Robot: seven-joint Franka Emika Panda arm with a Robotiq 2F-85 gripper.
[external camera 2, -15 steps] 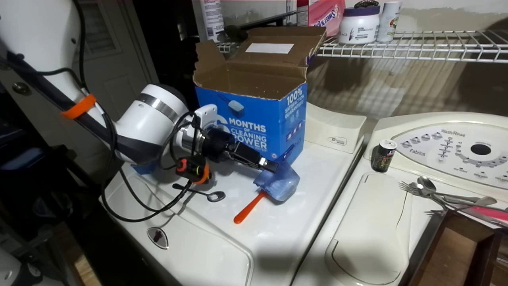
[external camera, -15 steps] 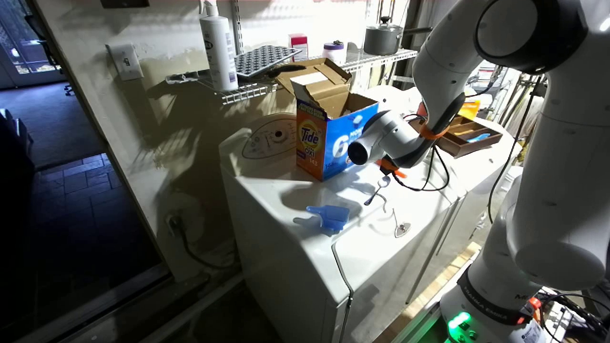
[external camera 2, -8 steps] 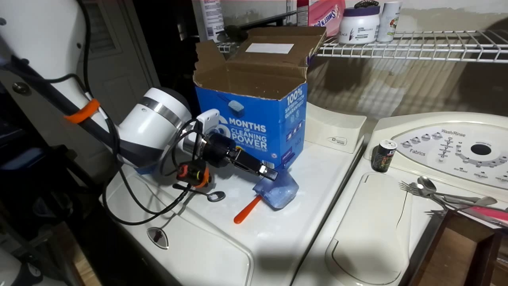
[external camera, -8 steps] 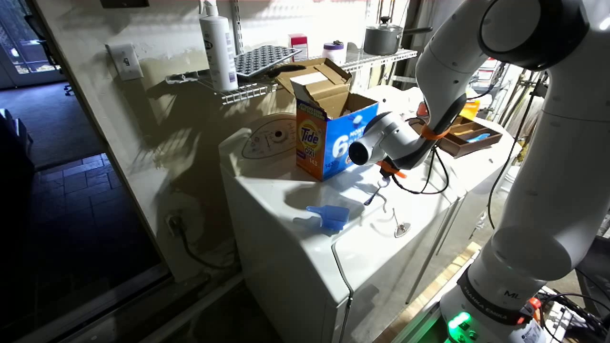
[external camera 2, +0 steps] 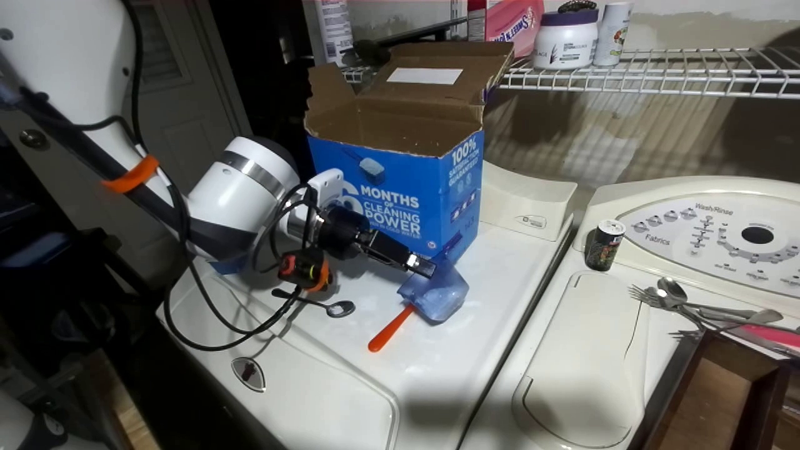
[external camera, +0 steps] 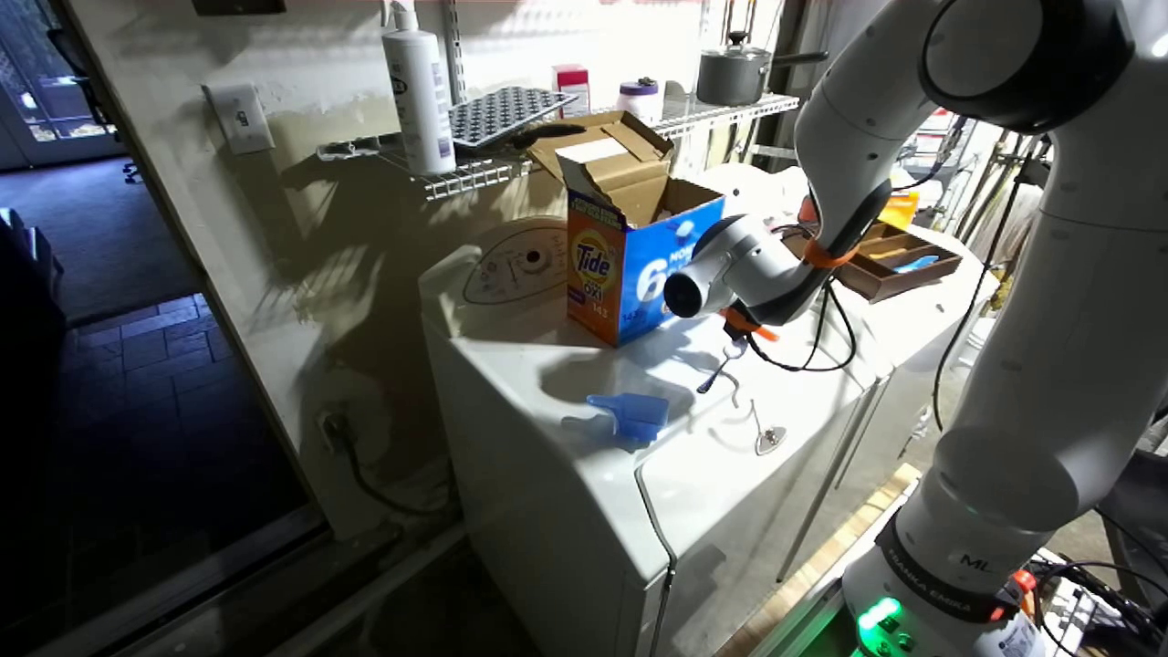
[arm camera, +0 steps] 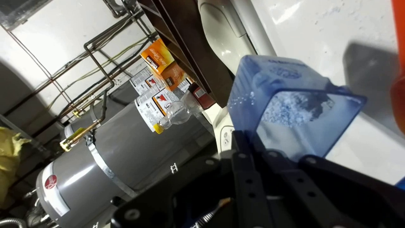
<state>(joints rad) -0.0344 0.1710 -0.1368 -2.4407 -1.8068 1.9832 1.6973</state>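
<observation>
Blue scoop [external camera 2: 437,294] with powder [arm camera: 286,109] inside, pinched in the gripper [arm camera: 250,139]

The scoop is gripped at one edge of its cup: the fingertips are together on it, though whether they bite on the wall or the root of the handle is hard to tell. This hold leaves the mouth unblocked; the granules lie inside, and the cup's tilt presumably stops them spilling.

The scoop sits just beyond the fingertips, its mouth turned back toward the wrist camera. It appears to hang clear of the white machine top [external camera 2: 431,375], but contact cannot be ruled out. In an exterior view the cup hides the far end of a tool with an orange handle [external camera 2: 390,329].

The Tide box [external camera 2: 400,181] stands close behind, flaps raised so its inside is uncovered. A dark-handled spoon [external camera 2: 340,308] lies near the gripper; a second blue scoop [external camera: 641,415] rests farther off on the same surface. On the neighbouring machine [external camera 2: 581,350], a black can [external camera 2: 605,245] stands upright beside loose cutlery [external camera 2: 674,292] and a compartmented tray [external camera: 912,281].
</observation>
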